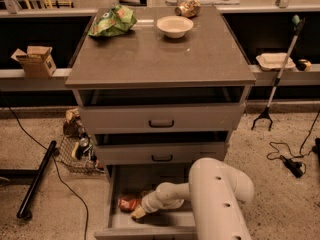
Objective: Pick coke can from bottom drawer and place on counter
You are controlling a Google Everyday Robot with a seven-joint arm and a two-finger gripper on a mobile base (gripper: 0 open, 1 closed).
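Note:
The bottom drawer [116, 199] is pulled open at the foot of the cabinet. The coke can [128, 203], red-orange, lies on its side on the drawer floor at the left. My white arm reaches down into the drawer, and my gripper [138, 212] sits right beside the can, at its lower right, touching or nearly touching it. The counter [150, 59] is the grey-brown slab on top of the cabinet, well above the gripper.
On the counter lie a green snack bag [112, 22], a pale bowl [175, 26] and a brownish-gold can [188, 8]. Two closed drawer fronts with black handles [161, 123] sit above the open drawer. A wire basket [75, 151] and cables lie on the floor at the left.

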